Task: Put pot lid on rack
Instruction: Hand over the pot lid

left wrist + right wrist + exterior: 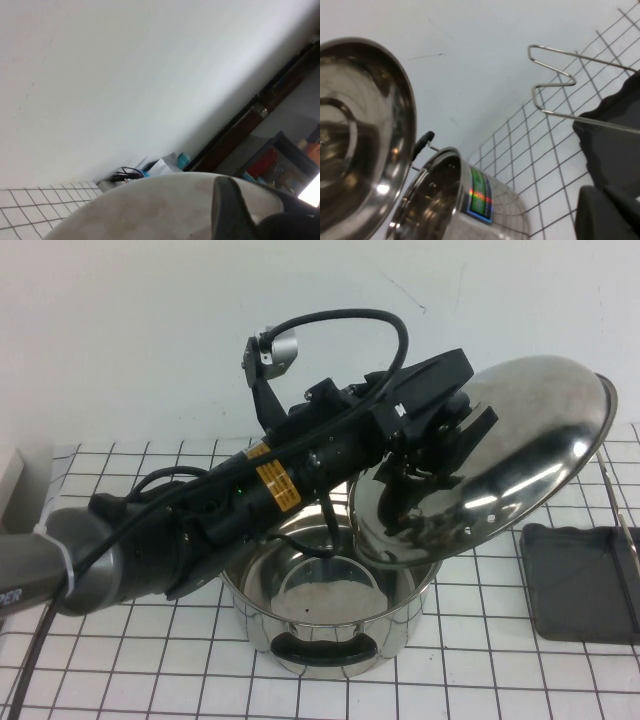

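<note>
The lid (520, 455), a round dome of mirror-polished steel, hangs tilted in the air above the pot's far right rim, its domed face turned toward me and down to the left, its raised edge pointing up and to the right. Nearest me stands the pot (330, 615), deep, shiny steel with a black handle at its front, open on the white gridded cloth (150, 670). Over it reaches my left arm, black and cabled, and my left gripper (430, 445) is clamped at the middle of the lid, where the knob sits hidden between my fingers. To the right, on the cloth and apart from the pot, lies the rack (580, 580), a dark grey matte tray with thin bent wire prongs (555, 82). My right gripper (607, 212) is out of sight from above; it is held over the table, shut on nothing.
</note>
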Tool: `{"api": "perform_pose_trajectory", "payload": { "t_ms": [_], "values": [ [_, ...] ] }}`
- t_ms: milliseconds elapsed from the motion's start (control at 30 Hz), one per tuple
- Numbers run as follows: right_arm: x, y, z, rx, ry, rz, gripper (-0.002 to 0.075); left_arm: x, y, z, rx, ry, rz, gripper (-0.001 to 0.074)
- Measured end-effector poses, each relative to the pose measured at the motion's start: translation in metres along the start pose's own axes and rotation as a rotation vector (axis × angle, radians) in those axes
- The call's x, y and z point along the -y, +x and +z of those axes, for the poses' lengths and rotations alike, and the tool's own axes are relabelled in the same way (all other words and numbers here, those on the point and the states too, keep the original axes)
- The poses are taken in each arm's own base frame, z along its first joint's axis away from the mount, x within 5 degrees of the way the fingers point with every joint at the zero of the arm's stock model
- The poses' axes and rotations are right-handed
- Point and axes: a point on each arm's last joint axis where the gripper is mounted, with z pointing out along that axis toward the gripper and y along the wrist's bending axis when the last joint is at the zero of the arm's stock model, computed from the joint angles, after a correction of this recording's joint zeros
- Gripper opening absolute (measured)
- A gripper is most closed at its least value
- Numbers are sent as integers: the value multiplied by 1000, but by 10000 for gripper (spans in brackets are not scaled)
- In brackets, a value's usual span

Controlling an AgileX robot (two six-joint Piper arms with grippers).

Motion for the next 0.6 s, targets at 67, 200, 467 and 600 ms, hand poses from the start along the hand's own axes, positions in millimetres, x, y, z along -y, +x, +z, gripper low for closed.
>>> {"api": "perform_pose_trajectory", "payload": {
  "t_ms": [67, 200, 467, 600],
  "values": [
    [-2, 0, 0, -2, -23, 26, -3, 0, -1, 0, 9, -2, 17, 312],
    [-14, 4, -2, -47, -135, -53, -3, -1, -3, 0, 30, -8, 37, 312],
    [-68, -33, 1, 3, -336, -139, 23, 4, -11, 6, 61, 11, 88, 312],
    [-93, -51, 23, -128, -357, -134, 163, 14, -21, 15, 78, 56, 121, 312]
  ]
}}
